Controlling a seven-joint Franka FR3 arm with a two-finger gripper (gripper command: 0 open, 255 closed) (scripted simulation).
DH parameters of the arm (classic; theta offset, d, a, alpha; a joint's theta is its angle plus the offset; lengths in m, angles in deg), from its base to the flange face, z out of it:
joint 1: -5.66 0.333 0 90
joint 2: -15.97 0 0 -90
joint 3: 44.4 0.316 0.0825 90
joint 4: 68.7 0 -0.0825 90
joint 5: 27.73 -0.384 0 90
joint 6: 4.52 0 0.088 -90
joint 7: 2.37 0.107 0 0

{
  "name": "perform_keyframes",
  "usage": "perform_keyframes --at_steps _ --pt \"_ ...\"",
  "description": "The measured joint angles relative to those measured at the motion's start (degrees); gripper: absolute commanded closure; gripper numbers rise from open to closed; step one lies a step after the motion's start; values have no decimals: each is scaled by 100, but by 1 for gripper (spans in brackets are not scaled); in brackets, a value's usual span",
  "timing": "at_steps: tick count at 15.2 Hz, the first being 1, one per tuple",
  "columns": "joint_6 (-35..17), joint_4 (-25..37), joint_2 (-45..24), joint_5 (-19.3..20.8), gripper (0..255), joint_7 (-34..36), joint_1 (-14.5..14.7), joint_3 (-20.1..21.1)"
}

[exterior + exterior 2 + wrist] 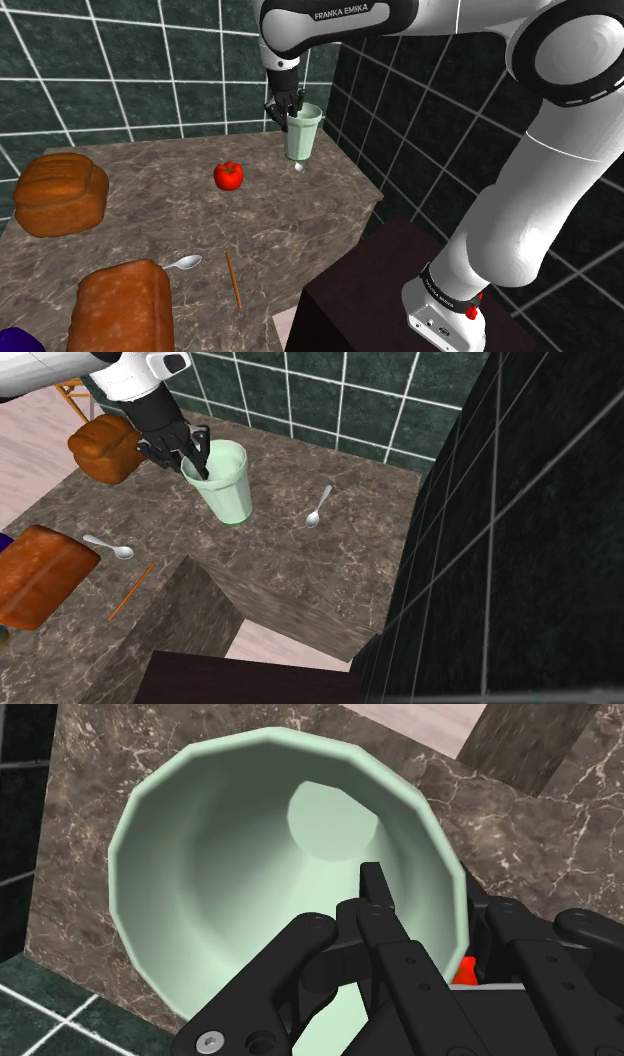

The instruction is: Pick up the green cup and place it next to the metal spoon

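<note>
Jaws pinch the green cup (303,135) by its rim wall, one finger inside and one outside, at the tabletop's (180,215) far end. With so thin a hold, I fear it may tilt or slip and strike the spoon (318,509).

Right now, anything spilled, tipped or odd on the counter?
Nothing stands out. The green cup stands upright and empty on the counter, the claw at its rim; nothing spilled around it.
</note>
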Motion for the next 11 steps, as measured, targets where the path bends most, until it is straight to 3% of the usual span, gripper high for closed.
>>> perform_keyframes --at_steps 5,11 --pt "237 449 -314 -38 255 612 361 290" --pt "617 1489 -1088 -5 255 1289 824 569"
